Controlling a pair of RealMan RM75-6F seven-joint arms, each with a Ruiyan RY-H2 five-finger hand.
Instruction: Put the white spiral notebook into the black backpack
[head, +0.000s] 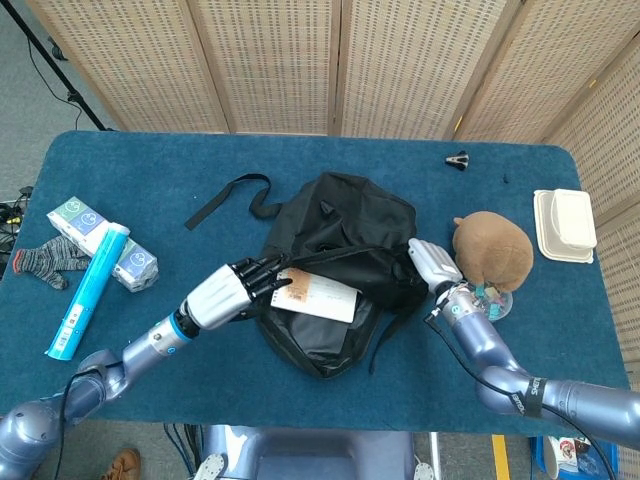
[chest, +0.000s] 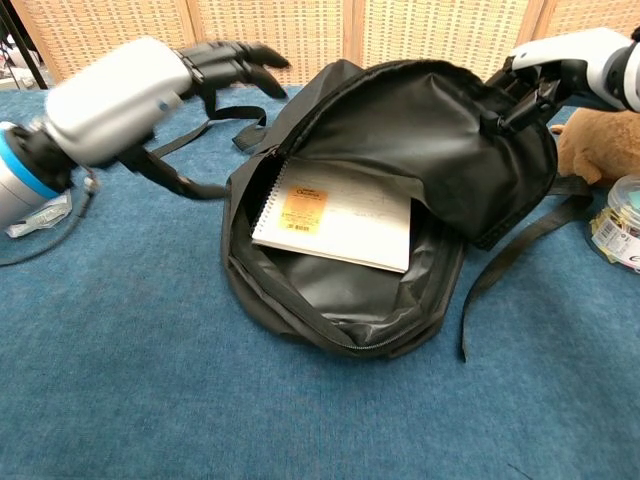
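Observation:
The black backpack lies open mid-table, its mouth facing me. Inside it the white spiral notebook lies flat with an orange label, also visible from the head view as the notebook. My left hand hovers up and left of the bag, blurred, fingers spread and holding nothing; in the head view the left hand sits just outside the bag's left rim. My right hand grips the backpack's upper flap at its right edge and holds it up; the head view also shows this right hand.
A brown plush toy and a small jar sit right of the bag. A white lidded container is at the far right. A blue tube, boxes and a knitted glove lie at left. A loose strap trails left, and another strap trails right.

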